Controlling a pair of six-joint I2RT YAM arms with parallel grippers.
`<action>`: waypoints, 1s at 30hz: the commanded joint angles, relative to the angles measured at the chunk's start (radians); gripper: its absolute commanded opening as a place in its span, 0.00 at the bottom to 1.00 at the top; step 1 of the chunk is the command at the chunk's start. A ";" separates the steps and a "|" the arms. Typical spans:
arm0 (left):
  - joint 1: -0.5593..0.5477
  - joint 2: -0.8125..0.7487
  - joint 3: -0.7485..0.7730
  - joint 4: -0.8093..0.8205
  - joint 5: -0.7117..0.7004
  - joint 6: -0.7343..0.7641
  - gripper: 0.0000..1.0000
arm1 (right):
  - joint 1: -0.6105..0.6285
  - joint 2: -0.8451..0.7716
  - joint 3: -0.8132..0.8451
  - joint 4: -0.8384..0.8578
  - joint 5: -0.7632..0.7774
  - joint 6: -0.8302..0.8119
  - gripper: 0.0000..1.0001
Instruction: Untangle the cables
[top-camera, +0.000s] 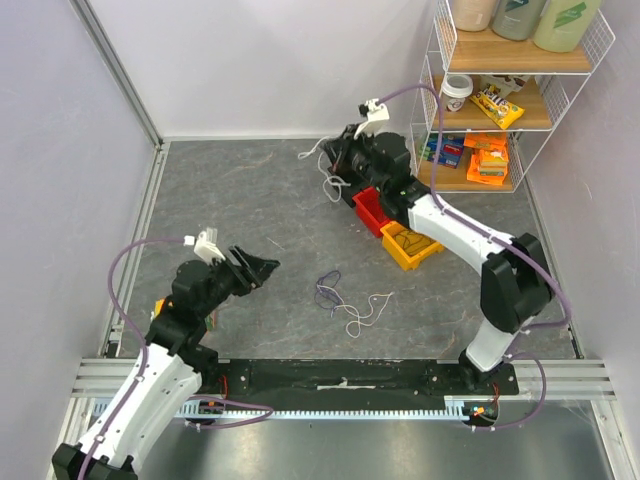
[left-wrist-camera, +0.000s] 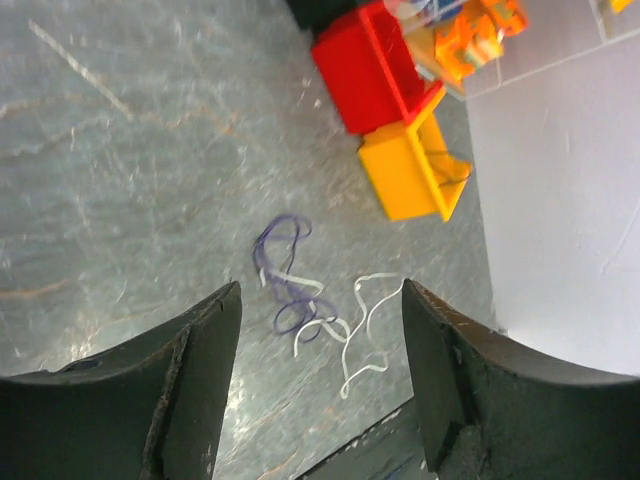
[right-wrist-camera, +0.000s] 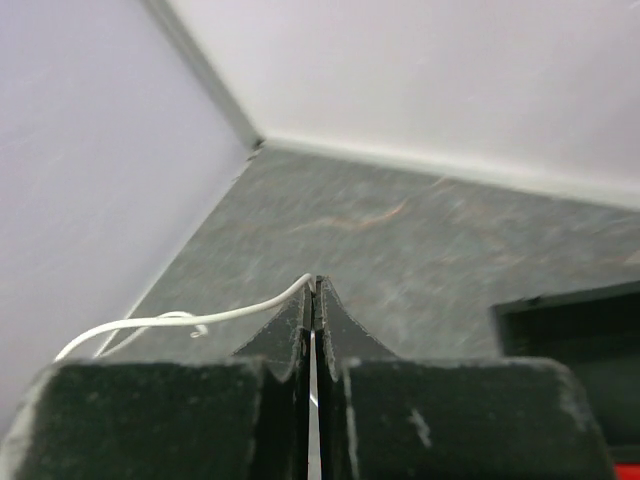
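Observation:
A dark purple cable (top-camera: 327, 289) and a white cable (top-camera: 366, 313) lie loosely together on the grey table near the middle front; both also show in the left wrist view, the purple cable (left-wrist-camera: 282, 280) and the white cable (left-wrist-camera: 360, 330). My left gripper (top-camera: 262, 268) is open and empty, held above the table to their left. My right gripper (top-camera: 338, 152) is at the far back, shut on another white cable (right-wrist-camera: 180, 320) that hangs from its tips (top-camera: 325, 175). No red cable shows.
A red bin (top-camera: 372, 210) and a yellow bin (top-camera: 410, 246) stand right of centre under the right arm. A white wire shelf (top-camera: 520, 90) with snacks and bottles stands at the back right. Walls close the left and back.

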 joint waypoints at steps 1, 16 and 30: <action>-0.001 -0.066 -0.120 0.132 0.094 -0.018 0.72 | -0.043 0.114 0.149 -0.073 0.130 -0.123 0.00; -0.003 -0.020 -0.375 0.506 0.165 0.015 0.71 | -0.166 0.397 0.289 -0.004 0.187 -0.297 0.00; -0.004 -0.005 -0.422 0.590 0.119 0.001 0.69 | -0.195 0.239 0.294 0.064 0.031 -0.203 0.00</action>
